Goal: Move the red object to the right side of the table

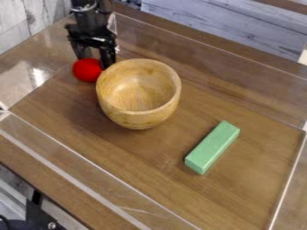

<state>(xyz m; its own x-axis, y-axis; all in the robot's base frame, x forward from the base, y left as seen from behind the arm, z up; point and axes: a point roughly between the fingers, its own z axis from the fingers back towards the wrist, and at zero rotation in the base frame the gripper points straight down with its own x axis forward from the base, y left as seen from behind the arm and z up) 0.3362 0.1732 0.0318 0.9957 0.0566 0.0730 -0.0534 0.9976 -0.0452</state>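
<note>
Red object (85, 71): sits on the table (144, 162) at the far left, at about 9 o'clock of the wooden bowl (138, 92), just beside its rim.
Gripper (92, 56): pointing down, jaws apart, empty, at 12 o'clock of the red object, close above and behind it.
Risk 1: the fingers look off-centre; closing there could squeeze the round object out sideways.
Risk 2: a finger may nudge the bowl, since the gap is tight.
Risk 3: the rightward carry crosses the bowl and the green block (213, 146) at 4 o'clock; a low path would clip them.
</note>
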